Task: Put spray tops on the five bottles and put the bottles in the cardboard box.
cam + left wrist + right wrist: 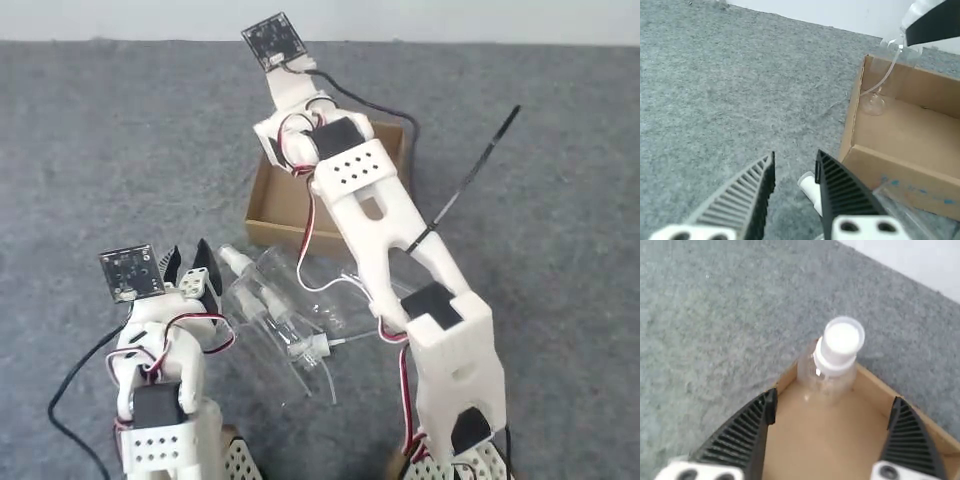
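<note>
The cardboard box (pixel 275 205) lies open on the grey carpet. One clear bottle (pixel 830 377) with a white spray top (pixel 842 340) stands upright in a corner of the box (pixel 805 440). My right gripper (pixel 834 399) hangs open above the box, just short of that bottle. The same bottle (pixel 873 104) appears in the far corner of the box (pixel 900 130). Several clear bottles (pixel 268 298) and a loose spray top (pixel 315 348) lie in a heap in front of the box. My left gripper (pixel 795 157) is open near the carpet, and a white spray top (pixel 809 189) lies beyond its fingers.
The right arm (pixel 380 215) stretches over the bottle heap to the box. A thin black rod (pixel 478 168) sticks out to its right. Bare carpet (pixel 110 150) spreads to the left of the box and on the far right.
</note>
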`<state>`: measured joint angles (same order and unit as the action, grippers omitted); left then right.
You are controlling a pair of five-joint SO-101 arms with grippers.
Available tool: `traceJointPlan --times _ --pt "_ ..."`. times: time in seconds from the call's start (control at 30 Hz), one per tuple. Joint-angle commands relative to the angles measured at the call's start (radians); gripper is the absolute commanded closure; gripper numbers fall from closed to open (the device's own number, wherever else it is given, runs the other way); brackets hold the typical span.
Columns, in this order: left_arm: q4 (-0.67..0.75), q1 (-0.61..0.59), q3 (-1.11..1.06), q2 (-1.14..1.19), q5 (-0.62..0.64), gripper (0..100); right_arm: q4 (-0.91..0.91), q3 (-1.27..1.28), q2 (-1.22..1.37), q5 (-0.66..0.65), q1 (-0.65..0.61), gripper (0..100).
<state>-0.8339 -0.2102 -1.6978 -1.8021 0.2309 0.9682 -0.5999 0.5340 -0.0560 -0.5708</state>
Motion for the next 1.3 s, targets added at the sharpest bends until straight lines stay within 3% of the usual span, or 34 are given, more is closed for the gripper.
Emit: traceJointPlan --times 0.0,1.13,1.27 --pt "0.002 -0.003 0.013 -0.017 -0.008 87 0.091 -0.064 -0.125 0.005 -0.015 70.8" --pt "0.005 0.006 0.013 -0.018 -0.008 87 0.812 -0.063 -0.394 0.002 -0.061 71.0" --pt "0.005 0.006 0.013 -0.018 -0.008 87 0.828 -0.052 -0.455 0.003 -0.056 71.6"
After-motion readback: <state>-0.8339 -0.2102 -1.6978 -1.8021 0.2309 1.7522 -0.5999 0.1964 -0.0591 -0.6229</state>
